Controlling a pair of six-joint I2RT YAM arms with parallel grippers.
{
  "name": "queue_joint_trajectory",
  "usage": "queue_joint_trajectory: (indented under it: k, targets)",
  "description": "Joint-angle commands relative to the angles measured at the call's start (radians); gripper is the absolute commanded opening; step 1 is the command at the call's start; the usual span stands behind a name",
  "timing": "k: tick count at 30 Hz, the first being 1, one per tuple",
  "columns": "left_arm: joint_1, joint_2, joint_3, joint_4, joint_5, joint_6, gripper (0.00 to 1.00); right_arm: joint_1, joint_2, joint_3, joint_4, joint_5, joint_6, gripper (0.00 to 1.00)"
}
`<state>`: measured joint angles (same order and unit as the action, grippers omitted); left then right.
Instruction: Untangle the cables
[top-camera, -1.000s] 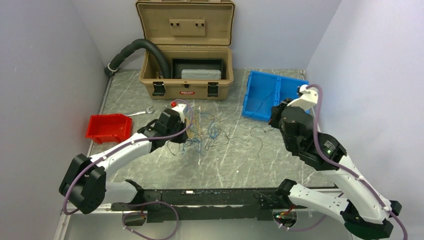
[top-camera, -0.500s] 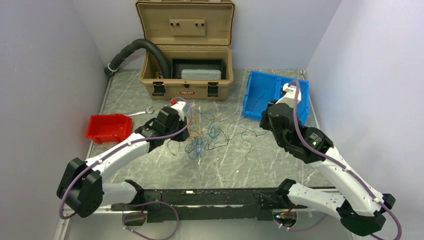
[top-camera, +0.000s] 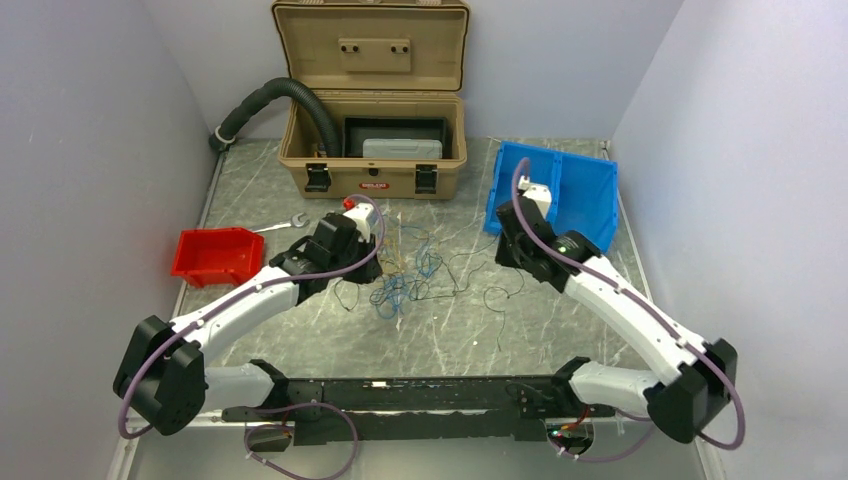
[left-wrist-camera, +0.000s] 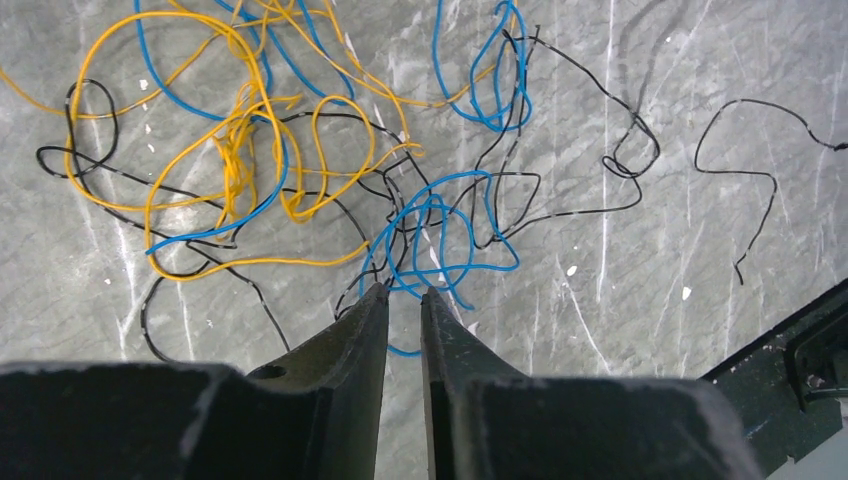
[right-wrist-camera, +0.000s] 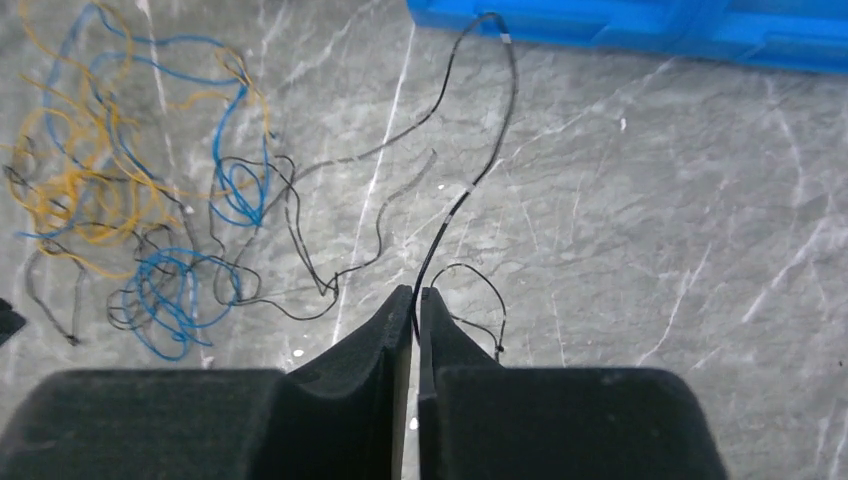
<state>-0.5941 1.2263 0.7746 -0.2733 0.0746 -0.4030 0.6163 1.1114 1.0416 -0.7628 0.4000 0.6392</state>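
Grey marbled tabletop (top-camera: 560, 320). Cables (top-camera: 405, 272) lay in a loose blue, orange and black tangle mid-table, between the two arms. Left gripper (left-wrist-camera: 405, 296) hung just over the tangle's near edge. Its jaws were parted by a narrow slit, with blue loops (left-wrist-camera: 432, 215) directly ahead of the tips; nothing seen clamped. Right gripper (right-wrist-camera: 415, 298) sat to the right of the tangle, jaws pinched on one black cable (right-wrist-camera: 468, 188). That cable ran from the tips toward the blue bin (right-wrist-camera: 640, 25), then curved back to the bunch.
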Motion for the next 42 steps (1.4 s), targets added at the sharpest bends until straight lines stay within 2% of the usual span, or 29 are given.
queue_joint_trajectory:
  k: [1,3,4,5,6,12,17,22,30,38,42]
  targets:
    - [-0.001,0.008,0.029,0.057,0.071,0.021,0.24,-0.011,0.085,-0.007,0.058,-0.076,0.0,0.26]
    - [-0.002,0.011,0.028,0.067,0.084,0.021,0.24,-0.014,0.119,-0.017,0.068,-0.089,0.005,0.65]
    - [-0.002,0.013,0.027,0.072,0.088,0.021,0.25,-0.015,0.132,-0.024,0.081,-0.098,0.008,0.8]
    - [-0.002,0.016,0.028,0.076,0.092,0.021,0.25,-0.018,0.142,-0.034,0.095,-0.109,0.013,0.94]
    - [-0.002,0.019,0.028,0.076,0.094,0.021,0.25,-0.021,0.154,-0.042,0.108,-0.124,0.019,0.99]
    - [-0.003,0.025,0.029,0.081,0.11,0.024,0.25,-0.082,0.191,-0.089,0.151,-0.167,0.079,1.0]
    - [-0.004,0.032,0.028,0.084,0.127,0.03,0.27,-0.186,0.18,-0.173,0.239,-0.3,0.089,1.0]
    - [-0.003,0.046,0.033,0.099,0.155,0.025,0.28,-0.217,0.202,-0.206,0.31,-0.362,0.148,1.0]
    - [-0.012,0.051,0.042,0.098,0.161,0.024,0.29,-0.214,0.295,-0.141,0.276,-0.285,0.261,1.0]
    - [-0.015,0.053,0.041,0.099,0.164,0.027,0.29,-0.214,0.258,-0.231,0.38,-0.294,0.366,1.0]
    - [-0.017,0.056,0.04,0.107,0.169,0.024,0.29,-0.2,0.292,-0.189,0.295,-0.224,0.458,1.0]
